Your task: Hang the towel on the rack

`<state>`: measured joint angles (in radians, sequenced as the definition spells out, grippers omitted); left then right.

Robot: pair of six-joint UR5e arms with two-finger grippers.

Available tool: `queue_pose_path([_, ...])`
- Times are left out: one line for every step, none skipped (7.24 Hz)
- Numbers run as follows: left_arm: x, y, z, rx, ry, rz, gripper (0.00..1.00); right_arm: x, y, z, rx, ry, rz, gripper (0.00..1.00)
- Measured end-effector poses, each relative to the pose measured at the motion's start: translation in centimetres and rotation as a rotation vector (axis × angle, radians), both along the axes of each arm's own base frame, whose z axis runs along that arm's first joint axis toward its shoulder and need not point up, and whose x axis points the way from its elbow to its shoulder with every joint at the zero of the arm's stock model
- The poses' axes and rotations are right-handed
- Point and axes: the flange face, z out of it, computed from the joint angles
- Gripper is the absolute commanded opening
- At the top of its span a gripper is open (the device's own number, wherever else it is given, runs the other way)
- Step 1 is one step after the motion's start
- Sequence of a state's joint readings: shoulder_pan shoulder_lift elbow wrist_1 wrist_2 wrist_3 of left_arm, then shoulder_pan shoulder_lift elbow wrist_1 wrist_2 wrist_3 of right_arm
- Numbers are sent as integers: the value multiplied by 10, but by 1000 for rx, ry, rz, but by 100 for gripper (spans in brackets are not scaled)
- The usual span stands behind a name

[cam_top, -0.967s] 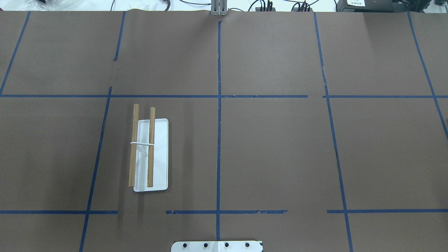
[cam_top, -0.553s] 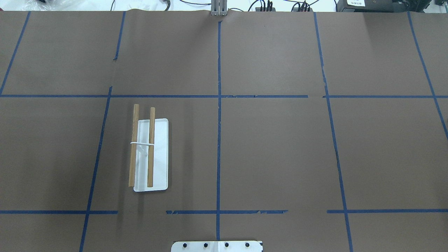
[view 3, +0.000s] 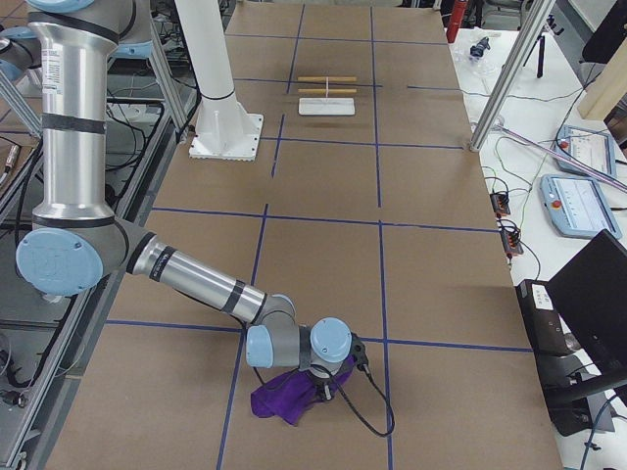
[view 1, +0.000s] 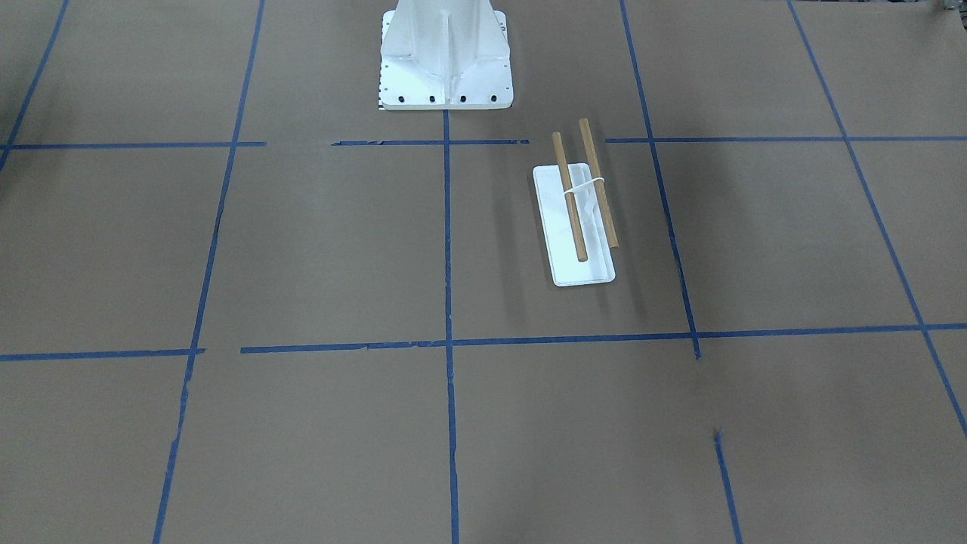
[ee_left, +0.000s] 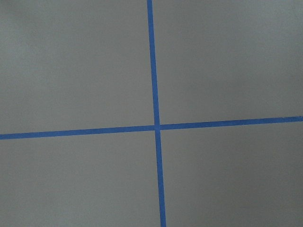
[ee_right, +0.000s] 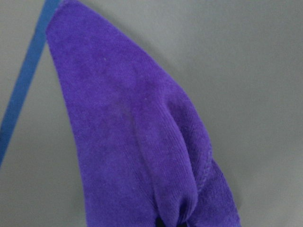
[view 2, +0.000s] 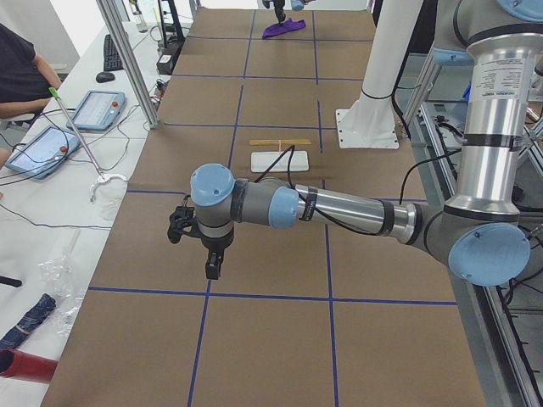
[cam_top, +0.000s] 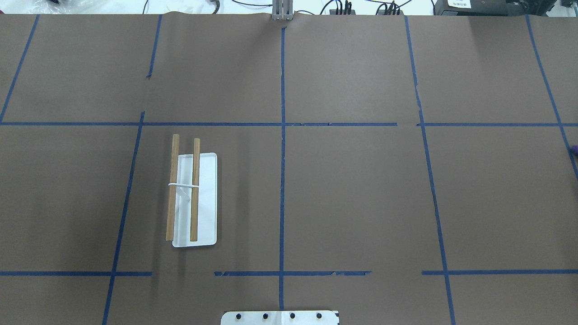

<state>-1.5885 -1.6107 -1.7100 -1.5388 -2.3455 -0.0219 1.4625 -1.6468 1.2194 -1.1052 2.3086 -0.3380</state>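
Brown paper point(cam_top: 361, 203) marked with blue tape lines point(cam_top: 282, 189) is all you see underneath. The rack point(cam_top: 184, 185) stands on the robot's left side, its two wooden sticks point(cam_top: 195, 212) side by side over a white base point(cam_top: 207, 198). The towel point(view 3: 284, 397) is purple and lies in a heap at the far right end, well apart from the rack.

The right gripper point(view 3: 320, 384) is down in that heap. Its wrist camera shows cloth bunched to one spot, and the fingers have a hold on it. The left gripper point(view 2: 212, 266) hangs over bare paper; I cannot tell if it is open.

I think the step is picking up the towel. A hold near an edge, not the thick middle, would let it hang long. Then it can drape over a stick without knocking the rack.
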Motion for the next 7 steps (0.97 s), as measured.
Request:
queue_pose_path([0, 0, -3, 5, 0, 0, 100, 6, -15, -28, 58, -4, 18, 0])
queue_pose_path([0, -1, -7, 14, 0, -1, 100, 19, -35, -61, 126, -5, 48, 0])
queue_pose_path([1, -3, -13, 24, -1, -1, 100, 35, -59, -97, 199, -5, 84, 0])
queue_pose_path([1, -6, -19, 40, -2, -1, 100, 48, -81, -138, 274, 2, 119, 0])
queue_pose_path([1, -9, -24, 73, -4, -1, 100, 56, -99, -185, 344, 30, 169, 0])
queue_pose_path([2, -13, -29, 125, -6, -1, 100, 55, -110, -233, 394, 59, 238, 0])
queue_pose_path([2, -17, -35, 187, -7, -9, 100, 40, -116, -276, 426, 65, 294, 0])
